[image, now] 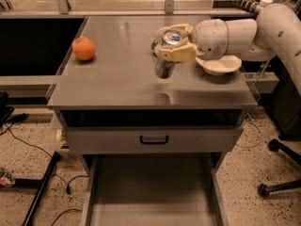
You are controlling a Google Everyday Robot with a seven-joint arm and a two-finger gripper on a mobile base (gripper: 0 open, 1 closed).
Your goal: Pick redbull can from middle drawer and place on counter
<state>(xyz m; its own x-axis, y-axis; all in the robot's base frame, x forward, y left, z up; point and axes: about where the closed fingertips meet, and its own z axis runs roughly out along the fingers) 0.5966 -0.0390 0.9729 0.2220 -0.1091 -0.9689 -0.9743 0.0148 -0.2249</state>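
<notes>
Redbull can [164,68] sits inside the claw, not apart from it. Long axis is near upright, silver top tipped a bit toward the cam, dark body hanging below the fingers toward 6 o'clock. The can's base is a little above the counter [117,74] surface, approx centre of the top, slightly to the 2 o'clock side.

Gripper [164,44] comes in from 3 o'clock and grips the can's upper part, one yellowish finger [181,54] on the near side, the other on the far side. So it's holding the can, narrow stance. Only one arm here, so no question of which is nearer.

Key relation for the next move, as a judgement: can over bare counter w/ axis vertical, so what's left is set down and let go, then back out toward 3 o'clock.

Around the can:
- Bowl [218,66] just beside, at 3 o'clock.
- Orange [83,48] well apart, at 9 o'clock.
- Sth greenish behind the claw at 11 o'clock, mostly hidden.
- Drawer front w/ black handle [154,139] at 6 o'clock.
- Middle drawer [150,192] pulled out further down at 6 o'clock, floor bare.
</notes>
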